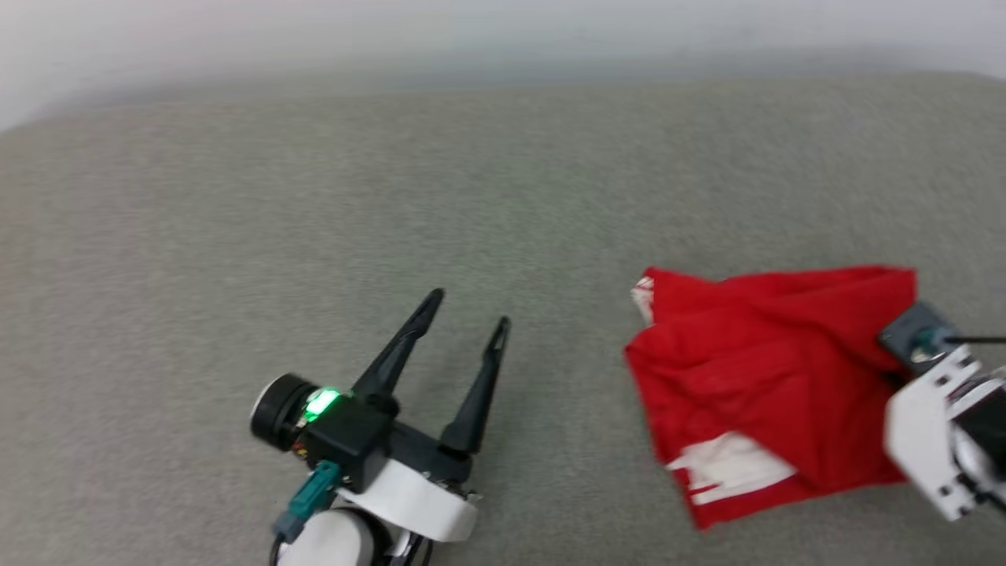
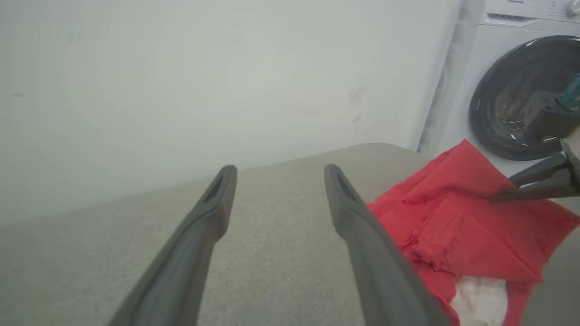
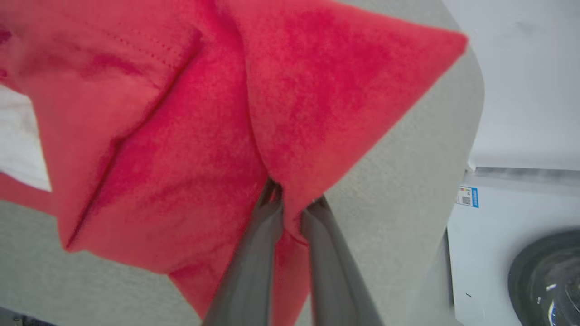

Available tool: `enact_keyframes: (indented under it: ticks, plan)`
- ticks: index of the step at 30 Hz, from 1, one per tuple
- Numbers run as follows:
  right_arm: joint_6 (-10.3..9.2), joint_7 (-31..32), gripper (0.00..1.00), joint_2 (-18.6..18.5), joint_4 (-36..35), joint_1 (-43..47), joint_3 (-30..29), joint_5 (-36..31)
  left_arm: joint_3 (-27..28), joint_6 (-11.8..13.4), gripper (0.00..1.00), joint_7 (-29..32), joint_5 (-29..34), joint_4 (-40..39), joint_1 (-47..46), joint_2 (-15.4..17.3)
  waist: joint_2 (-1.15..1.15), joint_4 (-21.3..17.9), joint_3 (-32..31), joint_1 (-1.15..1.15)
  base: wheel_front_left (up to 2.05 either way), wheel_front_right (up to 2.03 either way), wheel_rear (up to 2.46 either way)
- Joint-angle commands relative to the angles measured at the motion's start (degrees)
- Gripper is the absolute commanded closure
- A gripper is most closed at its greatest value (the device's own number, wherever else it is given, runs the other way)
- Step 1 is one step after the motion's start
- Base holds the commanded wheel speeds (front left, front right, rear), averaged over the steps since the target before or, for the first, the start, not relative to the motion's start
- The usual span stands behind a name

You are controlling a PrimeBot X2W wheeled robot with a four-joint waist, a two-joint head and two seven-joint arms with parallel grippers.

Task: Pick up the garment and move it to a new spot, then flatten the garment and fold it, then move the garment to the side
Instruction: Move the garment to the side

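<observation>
Jaws on the left gripper stood wide apart and held nothing, hovering high over the bare grey surface well to the left of the work. To its right lay the garment, a red shirt gathered into a compact, roughly four-sided bundle, with layers doubled over one another, soft creases across the top and a white sleeve patch showing at its near edge. No chest lettering showed. It sat on the right part of the surface, close to the robot's side. Further right, the right gripper was clenched on the cloth: its two fingers had pinched a fold near the shirt's right edge, and the fabric rose in a peaked ridge from the grip. This looked like a moving step, with the shirt grasped and about to be carried. Since the bundle looked loosely folded rather than spread out, it may well have been the final shift to the side, though that could not be told for sure. The next move probably called for a gentle lift and a slow drag or carry, so that the layers did not slide open from a one-sided grip. A washing machine stood beyond the right edge.
</observation>
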Motion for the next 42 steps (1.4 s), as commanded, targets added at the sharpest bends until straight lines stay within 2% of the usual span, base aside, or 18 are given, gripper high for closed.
enact_keyframes:
  ticks: [1,7,10,13,18,25,29,36,37,42]
  plan:
    - [-0.09,-0.63,1.00,-0.98,-0.22,-1.36,0.10,-0.32,-0.27,-0.11,0.00,-0.12,0.22,-0.27,-1.08,0.46,0.00,-3.30,2.81,0.00,0.00,0.00,0.00]
    - [-0.10,-7.09,1.00,-10.78,4.69,-5.19,0.50,-0.98,-6.23,-0.11,0.00,-0.12,1.04,-1.12,-6.66,1.75,0.00,-8.49,8.98,0.00,0.00,0.00,0.00]
    - [-0.10,-11.29,1.00,-13.33,9.14,-7.36,-0.52,-1.92,-8.70,-0.11,0.00,-0.12,1.40,-1.70,-9.56,2.99,0.00,-10.60,12.24,0.00,0.00,0.00,0.00]
    - [-0.10,-15.76,1.00,-14.13,14.42,-9.44,-2.19,-3.30,-10.63,-0.10,0.00,-0.12,1.97,-2.57,-12.45,4.28,0.00,-12.14,15.53,0.00,0.00,0.00,0.00]
    - [-0.10,-23.22,1.00,-11.88,23.48,-13.53,-7.04,-5.79,-11.96,-0.10,0.00,-0.12,2.84,-4.37,-16.21,5.94,0.00,-13.45,20.40,0.00,0.00,0.00,0.00]
    - [-0.10,-29.53,1.00,-8.73,35.04,-18.24,-15.54,-10.88,-13.34,-0.10,0.00,-0.12,3.57,-7.69,-20.21,7.35,0.00,-12.44,25.23,0.00,0.00,0.00,0.00]
    - [-0.11,-31.58,1.00,-7.32,39.18,-20.22,-20.04,-13.56,-13.49,-0.10,0.00,0.00,3.63,-9.42,-21.27,7.77,0.00,-11.65,26.73,0.00,0.00,0.00,0.00]
    - [-0.10,-32.43,1.00,-4.43,41.87,-21.56,-24.05,-17.41,-13.70,0.35,0.00,-0.01,3.27,-10.15,-21.14,7.67,0.00,-10.20,26.39,0.00,0.00,0.00,0.00]
    - [-0.10,-32.56,0.00,-3.98,41.83,-21.55,-24.56,-17.98,-13.75,0.46,0.00,-0.03,3.16,-9.93,-21.00,7.56,0.00,-9.98,25.98,0.00,0.00,0.00,0.00]
    - [-0.10,-32.44,0.00,-2.02,39.85,-20.55,-25.97,-19.65,-13.26,1.23,0.00,-0.09,2.34,-8.60,-19.88,6.75,0.00,-8.86,22.41,0.00,0.00,0.00,0.00]
